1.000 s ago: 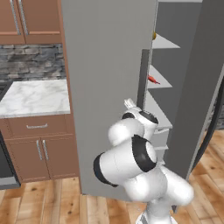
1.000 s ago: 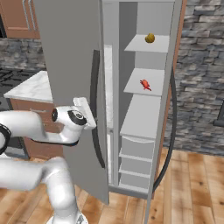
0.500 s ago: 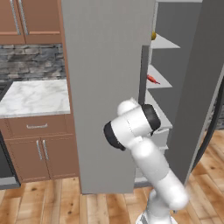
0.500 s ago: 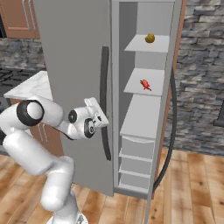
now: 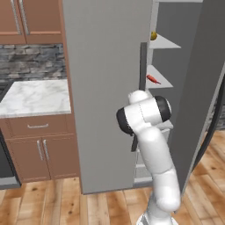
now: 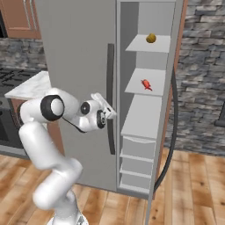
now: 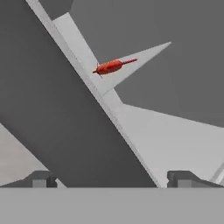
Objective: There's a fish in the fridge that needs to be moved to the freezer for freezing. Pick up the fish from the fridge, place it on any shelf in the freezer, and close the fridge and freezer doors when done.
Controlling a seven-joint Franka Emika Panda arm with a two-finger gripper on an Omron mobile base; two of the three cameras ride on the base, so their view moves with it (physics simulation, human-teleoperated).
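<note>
Left base view: the fish [image 5: 153, 79] lies on a grey shelf [image 5: 163, 80] behind the door [image 5: 105, 88].
Right base view: the gripper [image 6: 110, 112] is by the door handle [image 6: 110, 96].
Hand view: fingers [image 7: 40, 179] spread wide, holding nothing; fish far ahead.

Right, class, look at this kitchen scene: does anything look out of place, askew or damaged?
Nothing is spilled, tilted or broken. One thing stands out: the freezer door stands wide open, baring the fish and a yellow ball on the shelves inside, while the wider door beside it is shut. The open gripper is empty.
</note>
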